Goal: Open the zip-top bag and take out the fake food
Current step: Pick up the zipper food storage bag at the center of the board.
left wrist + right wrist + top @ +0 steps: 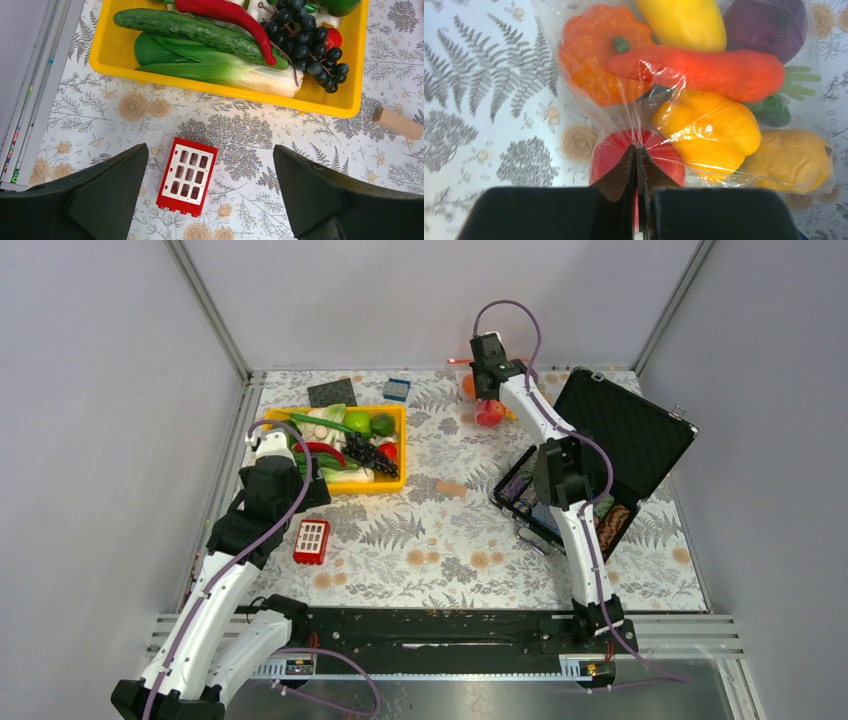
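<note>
The zip-top bag (pixel 644 107) is clear crinkly plastic and lies on the flowered table at the far middle (pixel 487 408). Inside it is the fake food: an orange pumpkin (pixel 591 55), an orange carrot (pixel 714 72), a yellow bell pepper (pixel 714 127), a red apple (pixel 609 155), a purple onion (pixel 769 25) and a yellow round fruit (pixel 791 160). My right gripper (pixel 636 148) is shut on a pinched fold of the bag's film, just above the apple. My left gripper (pixel 210 147) stands wide open at the left over a red window block (pixel 186 175), holding nothing.
A yellow bin (pixel 398 483) at the back left holds a cucumber (pixel 200 31), dark grapes (pixel 310 40) and a red chilli (pixel 230 17). An open black hard case (pixel 620 430) stands at the right. A small wooden block (pixel 397 123), a blue block (pixel 397 389) and a dark plate (pixel 332 392) lie on the table.
</note>
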